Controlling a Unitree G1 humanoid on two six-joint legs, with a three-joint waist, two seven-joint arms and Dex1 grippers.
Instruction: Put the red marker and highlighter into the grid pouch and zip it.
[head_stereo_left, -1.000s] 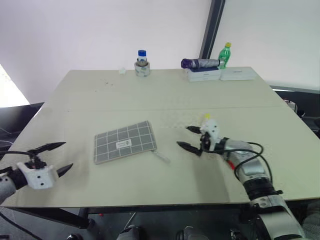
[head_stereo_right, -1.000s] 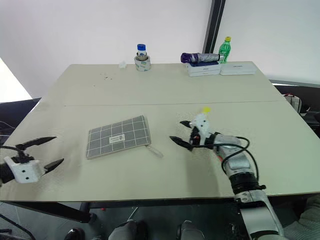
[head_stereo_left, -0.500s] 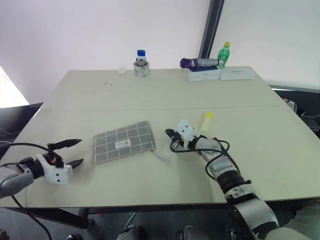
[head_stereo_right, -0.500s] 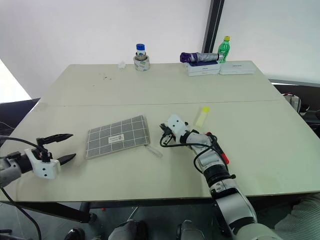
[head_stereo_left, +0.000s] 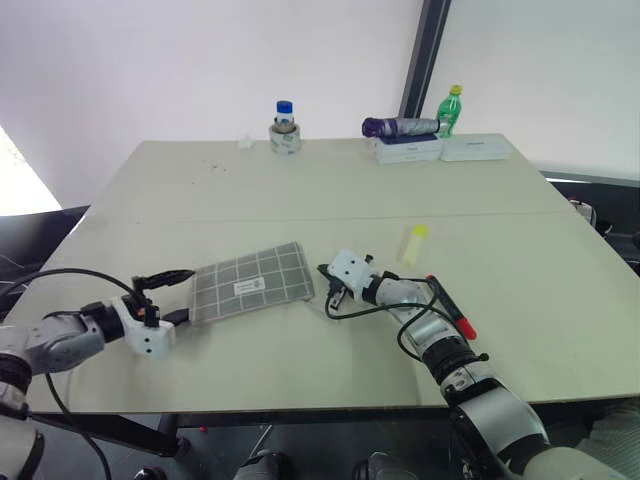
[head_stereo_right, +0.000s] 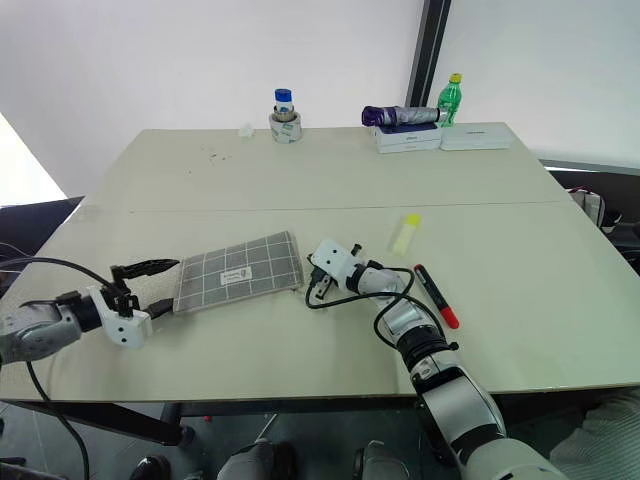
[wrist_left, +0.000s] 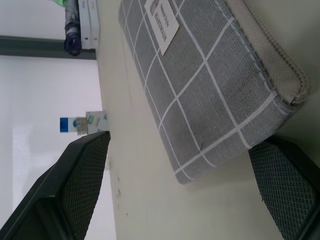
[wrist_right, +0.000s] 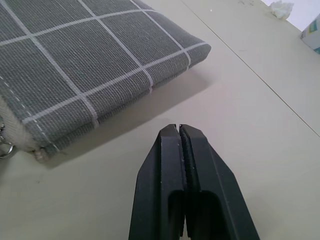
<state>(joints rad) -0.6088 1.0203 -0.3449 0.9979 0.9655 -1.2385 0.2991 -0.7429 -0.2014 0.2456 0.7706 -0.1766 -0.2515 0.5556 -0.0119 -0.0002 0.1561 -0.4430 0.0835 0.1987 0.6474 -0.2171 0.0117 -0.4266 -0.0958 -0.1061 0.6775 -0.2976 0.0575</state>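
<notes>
The grid pouch (head_stereo_left: 252, 284) lies flat near the table's front, label up, zipper along its near edge. My left gripper (head_stereo_left: 171, 297) is open, its fingers (wrist_left: 75, 185) straddling the pouch's left corner (wrist_left: 210, 85) without touching it. My right gripper (head_stereo_left: 328, 281) is shut on nothing, its tips (wrist_right: 178, 129) just off the pouch's right end (wrist_right: 75, 75), close to the zipper's ring. The red marker (head_stereo_left: 450, 309) lies on the table to the right of my right forearm. Further back lies the highlighter (head_stereo_left: 413, 243).
Along the table's far edge stand a blue-capped bottle on a tape roll (head_stereo_left: 284, 126), a folded purple umbrella (head_stereo_left: 400, 126) on white boxes (head_stereo_left: 408, 148), and a green bottle (head_stereo_left: 452, 108). The table's front edge runs just below both arms.
My right gripper went from open to shut and moved left to the pouch's right end, uncovering the red marker. My left gripper moved right to the pouch's left corner, still open.
</notes>
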